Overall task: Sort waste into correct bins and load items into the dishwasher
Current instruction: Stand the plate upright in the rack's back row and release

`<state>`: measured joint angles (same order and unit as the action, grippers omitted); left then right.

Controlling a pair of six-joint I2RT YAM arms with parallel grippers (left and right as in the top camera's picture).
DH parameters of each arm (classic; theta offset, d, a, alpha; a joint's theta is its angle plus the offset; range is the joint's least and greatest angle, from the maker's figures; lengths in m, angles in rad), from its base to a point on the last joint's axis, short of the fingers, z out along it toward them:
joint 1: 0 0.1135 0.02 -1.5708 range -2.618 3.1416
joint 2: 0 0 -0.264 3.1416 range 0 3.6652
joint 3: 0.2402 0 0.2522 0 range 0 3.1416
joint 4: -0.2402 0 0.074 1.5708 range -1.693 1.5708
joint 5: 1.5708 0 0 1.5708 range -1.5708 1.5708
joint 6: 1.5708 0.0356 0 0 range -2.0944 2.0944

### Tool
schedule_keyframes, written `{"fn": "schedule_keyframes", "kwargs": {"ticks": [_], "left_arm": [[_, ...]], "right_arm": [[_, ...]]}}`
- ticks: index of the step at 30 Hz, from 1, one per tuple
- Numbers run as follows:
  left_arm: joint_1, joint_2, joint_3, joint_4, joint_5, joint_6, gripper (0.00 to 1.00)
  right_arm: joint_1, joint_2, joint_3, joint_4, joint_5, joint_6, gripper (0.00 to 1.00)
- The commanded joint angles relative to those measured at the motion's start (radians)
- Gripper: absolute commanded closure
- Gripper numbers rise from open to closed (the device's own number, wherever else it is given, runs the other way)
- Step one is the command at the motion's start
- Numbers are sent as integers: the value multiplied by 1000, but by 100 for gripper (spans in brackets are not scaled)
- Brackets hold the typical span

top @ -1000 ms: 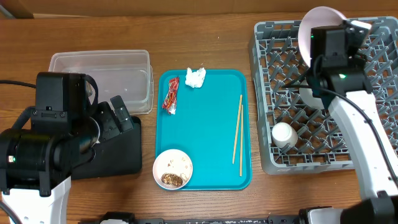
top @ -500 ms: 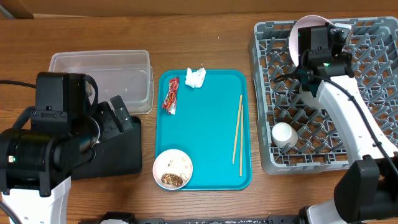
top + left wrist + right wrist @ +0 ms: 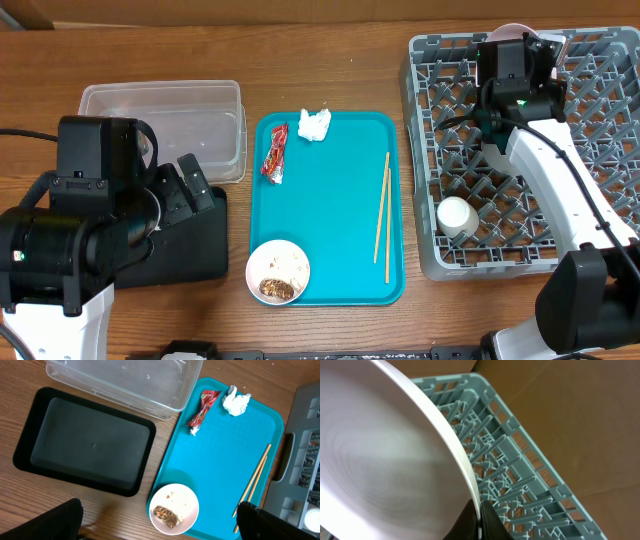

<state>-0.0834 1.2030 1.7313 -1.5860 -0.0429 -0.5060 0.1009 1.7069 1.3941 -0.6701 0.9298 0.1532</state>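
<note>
Overhead: straight down on table (image 3: pixel 330 70); L wrist: high, shares teal tray (image 3: pixel 335 215); R wrist: close-up on rack (image 3: pixel 520 462).

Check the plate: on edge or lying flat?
On edge: the right hand pinches the plate by its rim over the rack; overhead shows only a sliver. Seated in it or not: cannot tell.

Wooden table (image 3: pixel 330 60) carries clear tub (image 3: pixel 165 120), black tray (image 3: pixel 90 445), teal tray (image 3: pixel 335 200), grey rack (image 3: pixel 450 150).

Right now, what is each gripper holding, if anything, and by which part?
The right gripper pinches the plate by its rim, over the dish rack. The left gripper is open and holds nothing.
</note>
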Motion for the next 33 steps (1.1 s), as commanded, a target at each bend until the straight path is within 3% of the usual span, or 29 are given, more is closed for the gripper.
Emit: {"fn": "schedule_keyframes", "kwargs": {"ticks": [1, 8, 15, 17, 25, 29, 33], "left_arm": [[5, 3, 10, 1, -19, -14, 0], [5, 3, 10, 1, -19, -14, 0], [5, 3, 10, 1, -19, -14, 0], [5, 3, 10, 1, -19, -14, 0], [5, 3, 10, 1, -19, -14, 0], [5, 3, 10, 1, -19, -14, 0], [5, 3, 10, 1, -19, -14, 0]], "right_arm": [[4, 6, 21, -18, -65, 5, 96], [4, 43, 19, -45, -75, 64, 93], [4, 51, 25, -19, -38, 60, 40], [4, 49, 40, -20, -22, 60, 33], [10, -50, 108, -58, -55, 62, 30], [10, -151, 130, -130, -257, 63, 29], [10, -247, 132, -254, -496, 64, 35]]}}
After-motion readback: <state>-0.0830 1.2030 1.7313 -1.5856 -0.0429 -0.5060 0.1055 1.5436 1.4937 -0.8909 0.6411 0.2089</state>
